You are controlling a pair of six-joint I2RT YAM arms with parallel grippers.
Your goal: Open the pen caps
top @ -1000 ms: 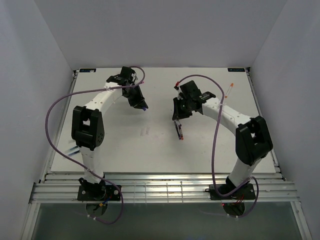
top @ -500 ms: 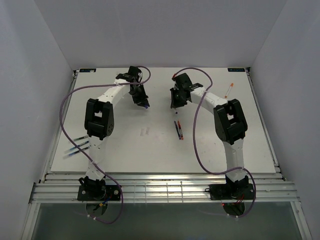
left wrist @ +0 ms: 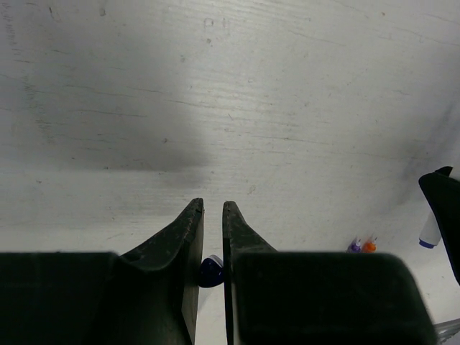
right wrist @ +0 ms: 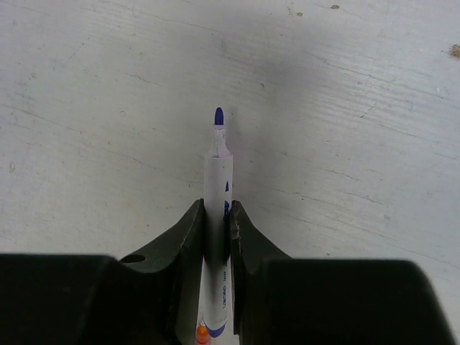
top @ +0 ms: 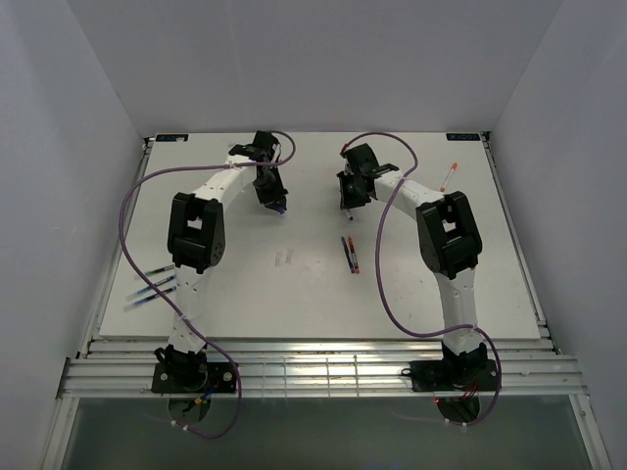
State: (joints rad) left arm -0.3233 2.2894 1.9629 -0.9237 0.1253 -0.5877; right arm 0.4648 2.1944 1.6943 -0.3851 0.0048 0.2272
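My left gripper is shut on a small dark blue pen cap, pinched deep between the jaws. In the top view this gripper hangs over the far middle of the table. My right gripper is shut on a white pen barrel whose bare blue tip points away from the jaws. In the top view it is a little to the right of the left gripper, apart from it. The red and orange caps cannot be made out as separate pieces.
Two thin pens lie side by side mid-table, below the right gripper; their purple and orange ends show in the left wrist view. An orange-tipped pen lies at the far right. More pens lie near the left edge.
Both arms have swung their elbows inward and back, uncovering the pens at the left edge. The grippers have come down closer to the table, still holding the cap and the barrel apart.
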